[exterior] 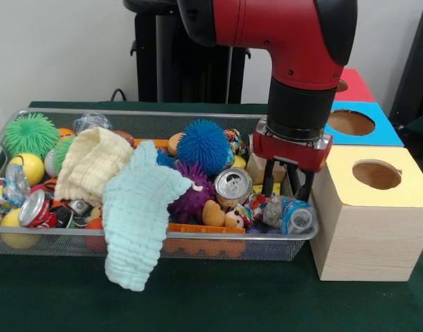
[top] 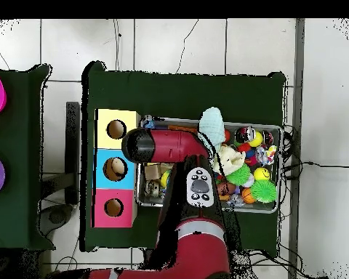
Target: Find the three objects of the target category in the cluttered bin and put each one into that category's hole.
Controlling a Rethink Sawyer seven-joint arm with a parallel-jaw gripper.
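Green cloth covers the table; the wire bin sits beside the hole boxes. At the bin's box-side end, the gripper hangs with fingers spread, empty, seemingly poised over a crushed plastic bottle.

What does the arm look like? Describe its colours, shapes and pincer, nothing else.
The arm is a thick, rounded red shell with black joint sections. A black cylindrical wrist ends in a red block carrying the pincer, two slim black fingers. From overhead, a grey button panel sits on it.
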